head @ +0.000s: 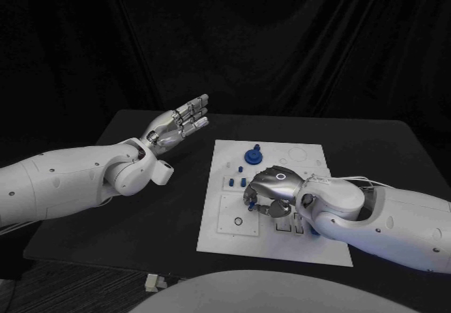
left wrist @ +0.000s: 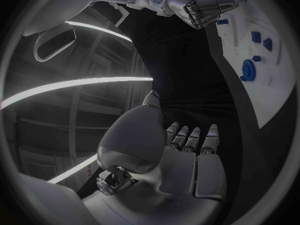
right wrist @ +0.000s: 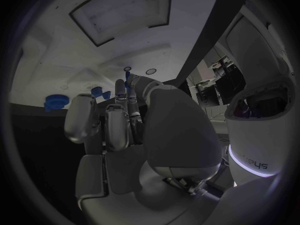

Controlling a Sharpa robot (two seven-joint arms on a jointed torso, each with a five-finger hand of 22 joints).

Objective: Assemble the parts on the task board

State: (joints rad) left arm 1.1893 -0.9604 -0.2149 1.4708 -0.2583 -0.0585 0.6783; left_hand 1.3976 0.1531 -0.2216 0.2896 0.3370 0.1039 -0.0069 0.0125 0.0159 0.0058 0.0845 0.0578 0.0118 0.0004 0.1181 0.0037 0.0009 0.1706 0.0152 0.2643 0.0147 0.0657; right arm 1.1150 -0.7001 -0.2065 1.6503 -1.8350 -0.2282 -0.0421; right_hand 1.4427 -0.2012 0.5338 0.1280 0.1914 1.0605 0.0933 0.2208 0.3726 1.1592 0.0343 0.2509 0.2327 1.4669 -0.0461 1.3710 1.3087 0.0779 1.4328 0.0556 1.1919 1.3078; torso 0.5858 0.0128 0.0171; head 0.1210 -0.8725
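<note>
The white task board (head: 272, 228) lies in the middle of the black table. A round blue part (head: 253, 156) stands near its far end, with small blue pieces (head: 235, 182) just nearer. My right hand (head: 272, 188) hovers low over the board's middle, fingers curled down, pinching a small blue peg (head: 252, 203) at its fingertips. In the right wrist view the peg (right wrist: 127, 77) shows between the fingertips (right wrist: 119, 87), with the round part (right wrist: 56, 101) beyond. My left hand (head: 178, 124) is raised off the board's far left, holding nothing, fingers spread (left wrist: 187, 135).
The board has round and square recesses, including a ring outline (head: 297, 154) at the far right and a small hole (head: 238, 222) near the left edge. Bare black table (head: 160, 215) lies left of the board. Seen from the left wrist are the board (left wrist: 275, 85) and my right hand (left wrist: 200, 5).
</note>
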